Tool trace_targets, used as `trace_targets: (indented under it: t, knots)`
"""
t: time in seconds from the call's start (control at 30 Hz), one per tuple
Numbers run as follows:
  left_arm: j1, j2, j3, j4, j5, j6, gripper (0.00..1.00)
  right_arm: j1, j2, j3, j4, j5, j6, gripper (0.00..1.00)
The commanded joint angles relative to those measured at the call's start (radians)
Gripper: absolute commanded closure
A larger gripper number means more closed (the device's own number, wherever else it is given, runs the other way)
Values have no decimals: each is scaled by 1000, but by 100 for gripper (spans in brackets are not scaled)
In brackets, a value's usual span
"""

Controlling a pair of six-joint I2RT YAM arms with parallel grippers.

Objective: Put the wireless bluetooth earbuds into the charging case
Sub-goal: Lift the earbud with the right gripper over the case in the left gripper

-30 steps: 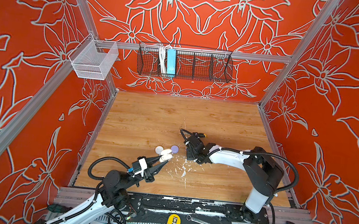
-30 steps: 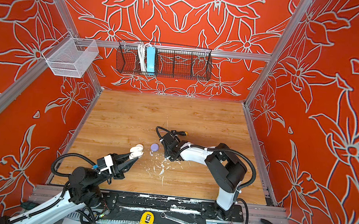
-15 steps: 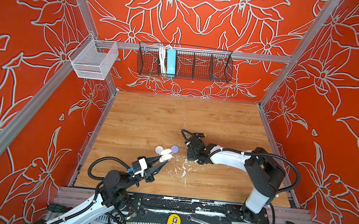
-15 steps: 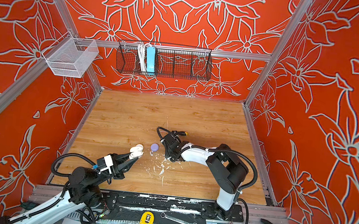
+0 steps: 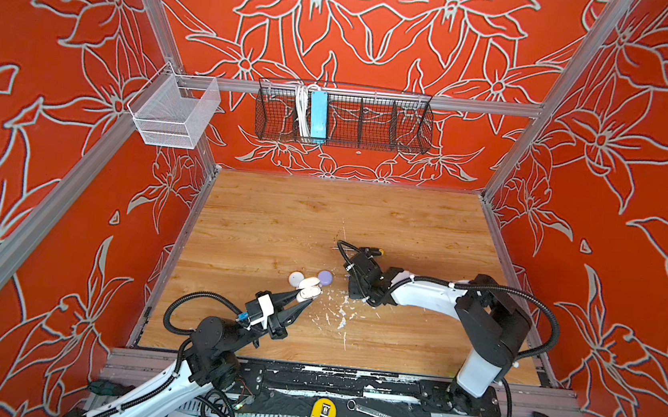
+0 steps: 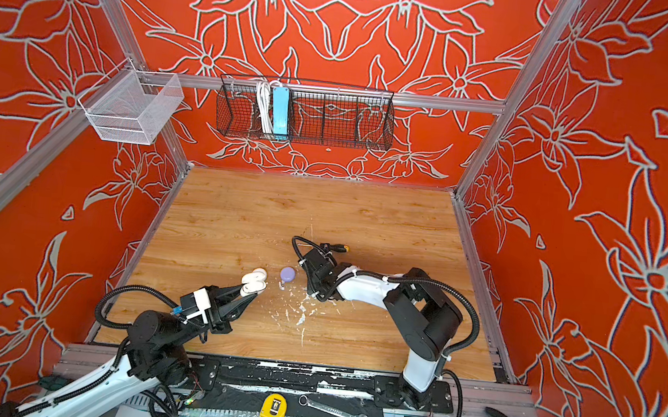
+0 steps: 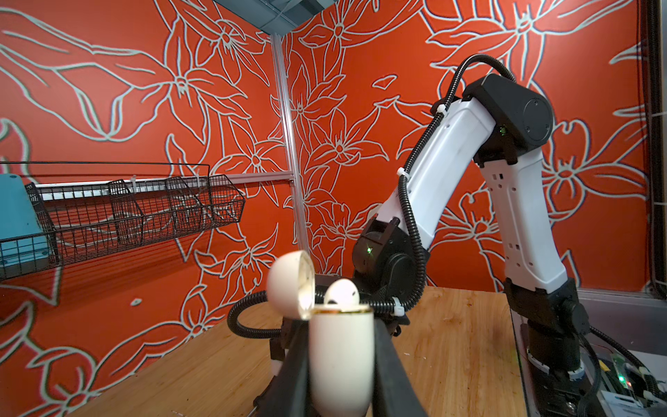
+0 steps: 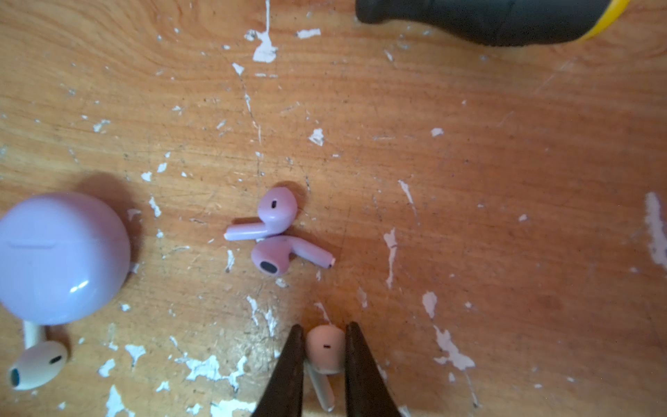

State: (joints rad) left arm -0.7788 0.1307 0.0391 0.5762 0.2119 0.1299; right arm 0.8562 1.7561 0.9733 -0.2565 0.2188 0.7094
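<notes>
Right end effector (image 8: pixel 325 328), pitched down at the counter (image 8: pixel 487 162), pinches a white earbud (image 8: pixel 325 348) near the lilac case (image 8: pixel 61 256); only its wrist view shows this. Left end effector (image 7: pixel 341 323), reaching low, clamps the open white charging case (image 7: pixel 341 357) beside the lilac case, with a seated earbud (image 7: pixel 341 293).

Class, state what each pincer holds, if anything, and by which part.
Left pincer: open-lidded white plastic charging case, gripped across its lower body. Right pincer: small white stemmed plastic earbud, pinched at its head.
</notes>
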Motion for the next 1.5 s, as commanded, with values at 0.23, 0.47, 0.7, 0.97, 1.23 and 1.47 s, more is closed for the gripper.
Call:
trace_targets:
  t: [0.23,0.47,0.7,0.97,1.23,1.47]
  knots:
    - [-3,5,1,36,42,-4,100,41,-247,-75,15,113,32,89]
    - [-2,7,-28,95,83,7,100,226,-531,-122,104,347,-6,89]
    - [-2,-8,-47,111,86,23,100,506,-657,-142,344,561,-159,90]
    - [-2,-33,-48,93,49,19,100,708,-653,-225,808,615,-369,90]
    - [-1,-81,-60,73,1,16,100,779,-609,-268,1162,499,-495,91]
    - [-2,-122,-73,68,-14,8,100,782,-476,-248,1399,397,-508,91]
